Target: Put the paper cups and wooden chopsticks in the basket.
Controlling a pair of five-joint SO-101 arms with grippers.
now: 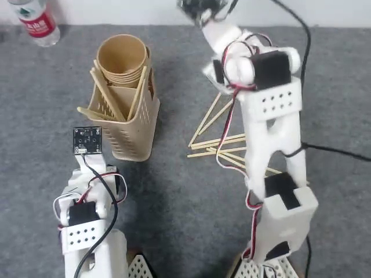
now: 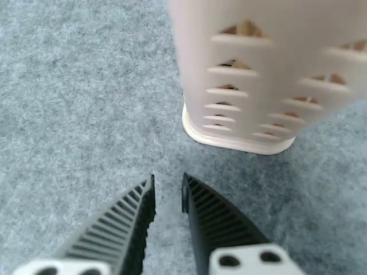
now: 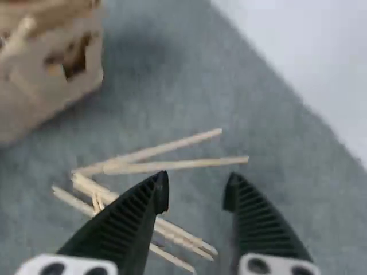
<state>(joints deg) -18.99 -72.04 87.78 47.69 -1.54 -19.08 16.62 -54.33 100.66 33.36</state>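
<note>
The paper cups (image 1: 122,55) sit nested in one stack, upright, inside the basket (image 1: 136,136). Several wooden chopsticks (image 1: 139,90) lean in the basket beside the stack, their upper ends projecting past the rim. The basket stands upright on the grey desk (image 1: 185,220).

A second group, the loose chopsticks (image 1: 215,142), lies flat on the desk, well apart from the basket and partly under the right arm. The sticks cross one another in a fan.

The right hand (image 3: 195,186) is above the loose chopsticks. Its jaws are partly open, with nothing between them. One finger overlaps the near end of the fan in the right wrist view.

The left hand (image 2: 168,192) is low over the desk, near the foot of the basket. Its jaws are parted by a narrow gap and grip nothing.

A plastic bottle (image 1: 36,20) stands at the far edge of the desk.
</note>
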